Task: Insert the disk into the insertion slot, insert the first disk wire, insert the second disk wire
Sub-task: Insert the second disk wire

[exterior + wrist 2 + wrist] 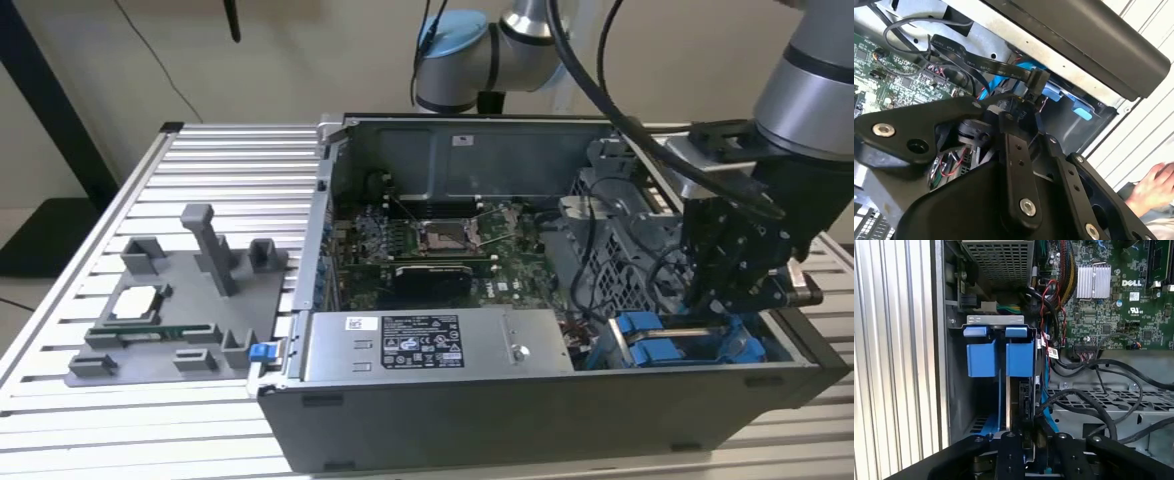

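Now the open computer case [534, 420] holds the insertion slot [995, 320] in its near corner at the exterior view's right, the disk [1019, 357] seated on edge inside. The gripper [1026, 426] is open at the disk.

Table [200, 170] of silver ribbed slats; computer case [534, 420] dark grey; circuit board [1104, 320] green with silver finned cooler [1093, 281]; power box [427, 345] grey, white label; disk carriers [1019, 358] bright blue; metal grille [999, 260] grey, perforated; cables [1114, 370] black; parts holder [200, 290] plain grey; tool [1029, 440] black.
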